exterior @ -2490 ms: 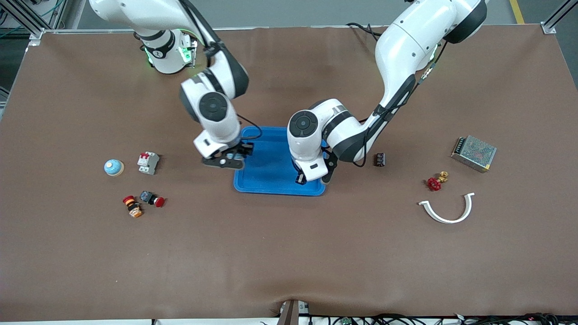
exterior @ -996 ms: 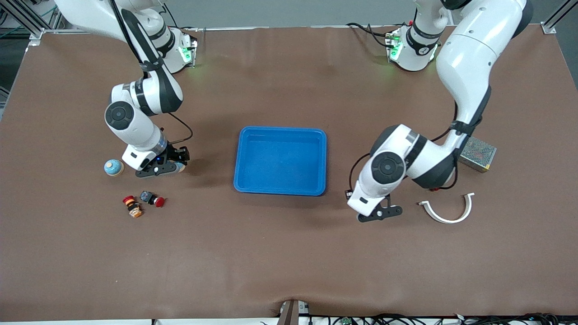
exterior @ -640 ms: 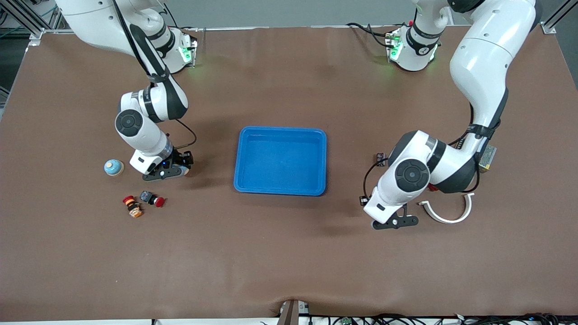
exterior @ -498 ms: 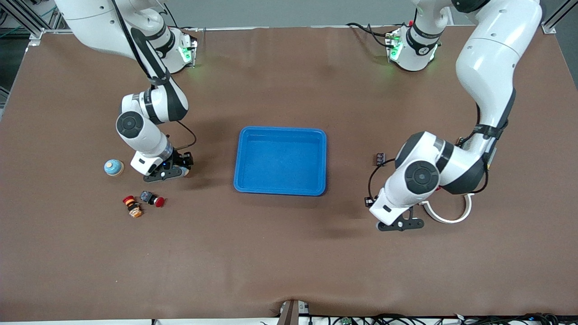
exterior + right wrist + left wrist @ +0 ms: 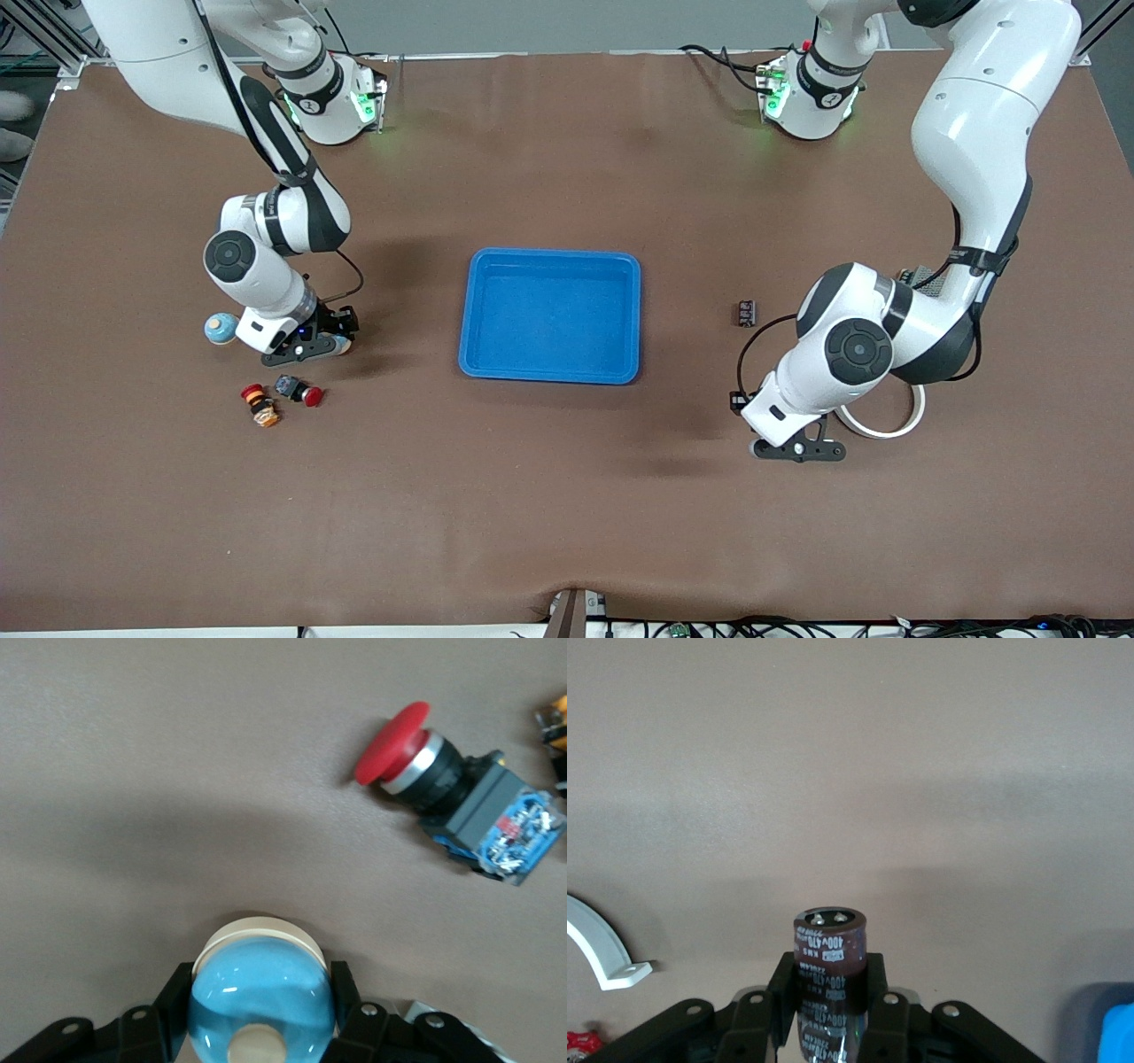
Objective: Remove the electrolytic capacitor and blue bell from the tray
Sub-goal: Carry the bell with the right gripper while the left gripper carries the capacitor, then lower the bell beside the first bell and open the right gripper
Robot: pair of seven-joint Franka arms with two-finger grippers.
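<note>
brown table: blue tray sits bare at centre.
left gripper: clamped on electrolytic capacitor, tray's 4 o'clock, for set-down.
right gripper: clamped on blue bell, tray's 9 o'clock, near red pushbutton.

A brown-covered table fills the view; grey floor shows past its upper edge; metal frame posts stand at its corners; cables trail along the lower edge

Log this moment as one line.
left gripper: holds capacitor over table | right gripper: holds blue bell near red pushbutton | tray: empty
</note>
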